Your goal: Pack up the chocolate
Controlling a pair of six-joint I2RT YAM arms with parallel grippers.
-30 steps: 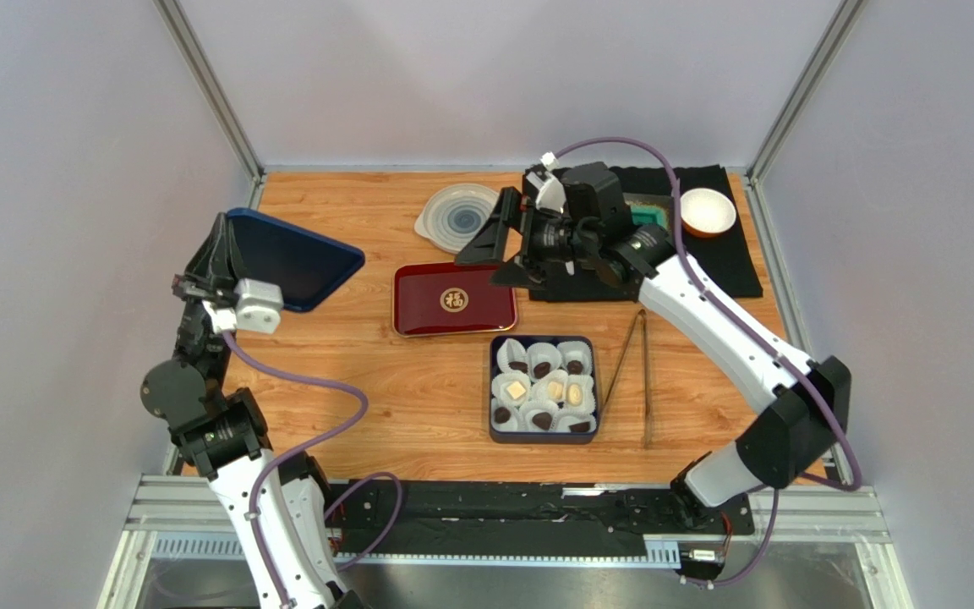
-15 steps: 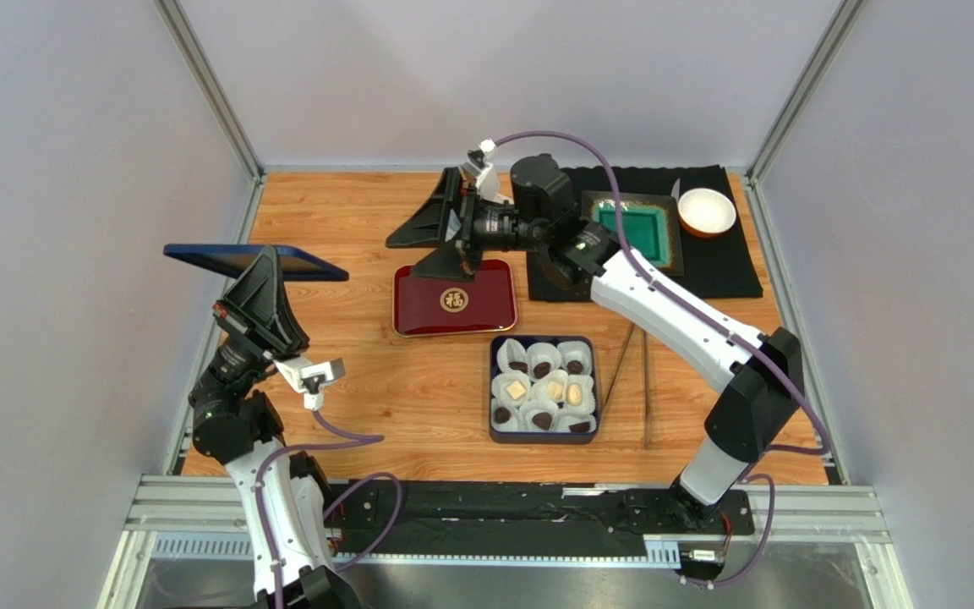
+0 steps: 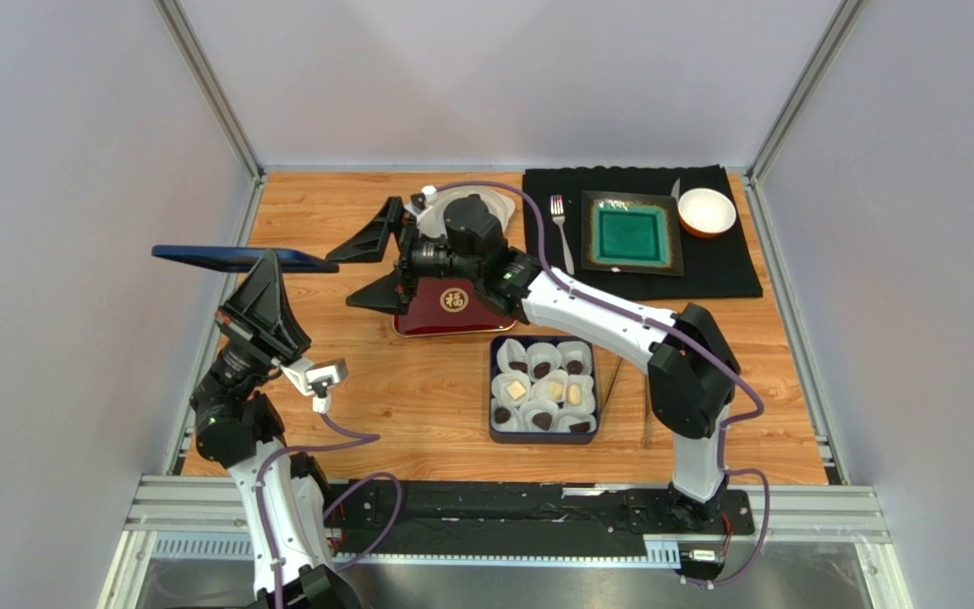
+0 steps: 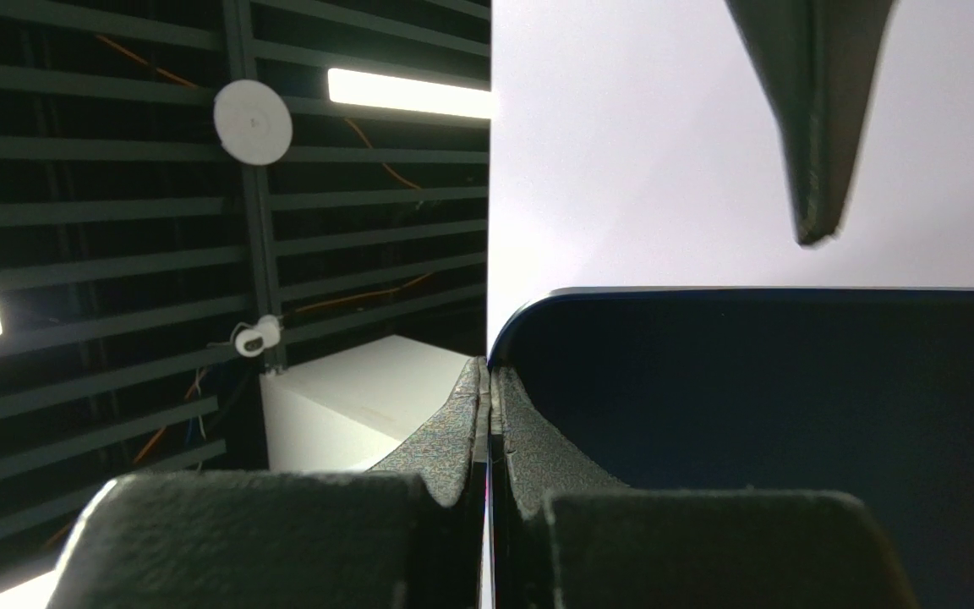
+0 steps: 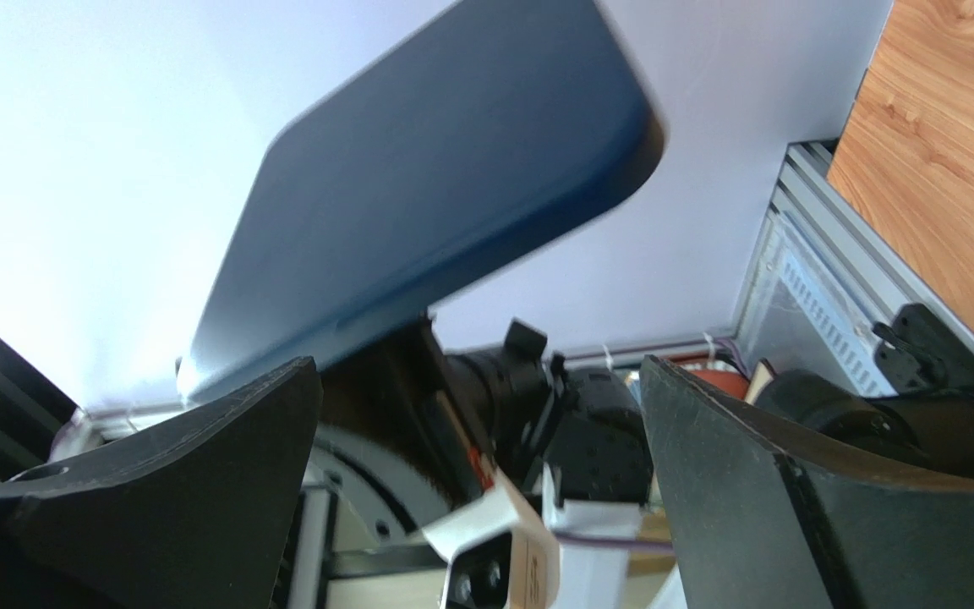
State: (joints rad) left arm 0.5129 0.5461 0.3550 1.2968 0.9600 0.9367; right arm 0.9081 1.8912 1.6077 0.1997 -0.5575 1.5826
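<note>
The chocolate (image 3: pixel 540 369), several dark and a few pale pieces, sits in white paper cups inside a dark square box (image 3: pixel 493 388) on the table. My left gripper (image 3: pixel 269 263) (image 4: pixel 490 368) is shut on the edge of a dark blue tray (image 3: pixel 241 258) (image 4: pixel 759 419) and holds it nearly on edge in the air at the left. Just right of that tray, above a red lacquer tray (image 3: pixel 486 311), my right gripper (image 3: pixel 361 267) (image 5: pixel 477 368) stands open and empty. In the right wrist view the blue tray (image 5: pixel 454 165) hangs above the fingers.
Wooden tongs (image 3: pixel 643 393) lie right of the box. At the back right a black mat (image 3: pixel 721 269) carries a fork (image 3: pixel 557 218), a green plate (image 3: pixel 632 234) and a white bowl (image 3: pixel 706 211). Grey walls close in both sides.
My right arm has swung left from the black mat to above the red tray, toward the blue tray. My left arm has turned the blue tray from tilted to nearly on edge.
</note>
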